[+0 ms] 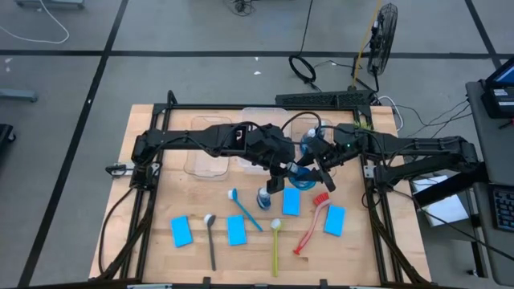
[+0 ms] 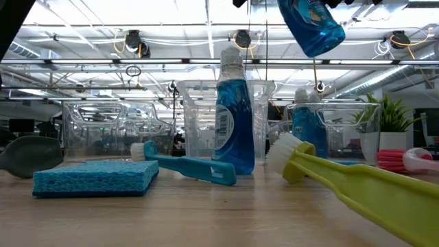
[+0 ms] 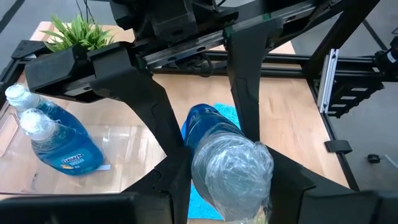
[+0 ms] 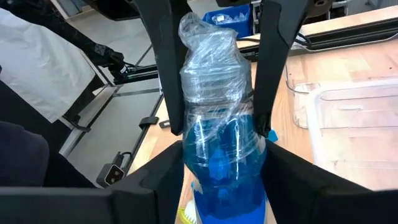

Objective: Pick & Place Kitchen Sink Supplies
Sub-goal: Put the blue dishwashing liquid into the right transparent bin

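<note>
A robotics lab: wooden table [image 1: 161,201] framed in black rails; grey floor with loose cables [image 1: 309,68]; ceiling strip lights [image 2: 103,10]

Bright ceiling strip lights (glaring in low view); foreground brush [image 2: 357,184] blurred.

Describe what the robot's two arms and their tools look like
Both arms are black and jointed, with black cables running along them. The left tool and right tool each end in two long, flat, matte black fingers that taper toward the tips.
</note>
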